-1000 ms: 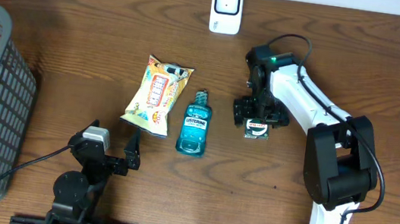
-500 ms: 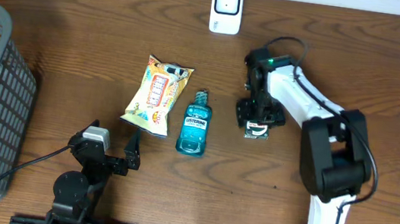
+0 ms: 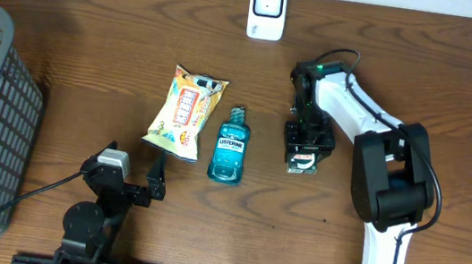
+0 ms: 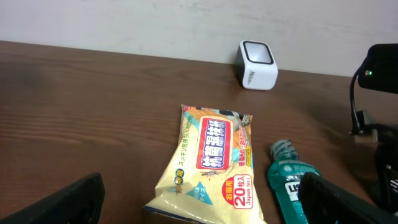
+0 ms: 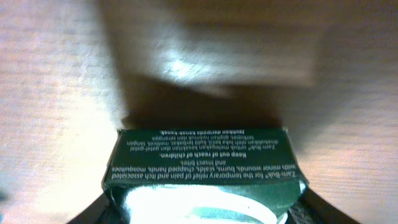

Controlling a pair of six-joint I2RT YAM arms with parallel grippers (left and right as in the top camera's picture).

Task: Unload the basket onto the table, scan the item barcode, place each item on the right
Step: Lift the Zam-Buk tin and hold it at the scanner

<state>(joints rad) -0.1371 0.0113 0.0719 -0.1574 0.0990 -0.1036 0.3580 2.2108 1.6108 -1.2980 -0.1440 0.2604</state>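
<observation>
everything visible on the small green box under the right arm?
The green box is a small carton, seemingly cardboard, held above the wooden table right of the mouthwash bottle. Its dark green side panel carries fine white print, upside down to the right wrist camera, including "Keep out of reach of children"; the adjoining face is pale with glare. The right gripper holds it, hiding most of it from overhead, fingers flanking both sides.

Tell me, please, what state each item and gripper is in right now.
left gripper, open, holding nothing.
right gripper, holding the green box, a finger at each side.
green box, held up in that gripper.
mouthwash bottle, on its side, capped.
wipes pack, lying flat, printed face up.
scanner, standing upright.
</observation>
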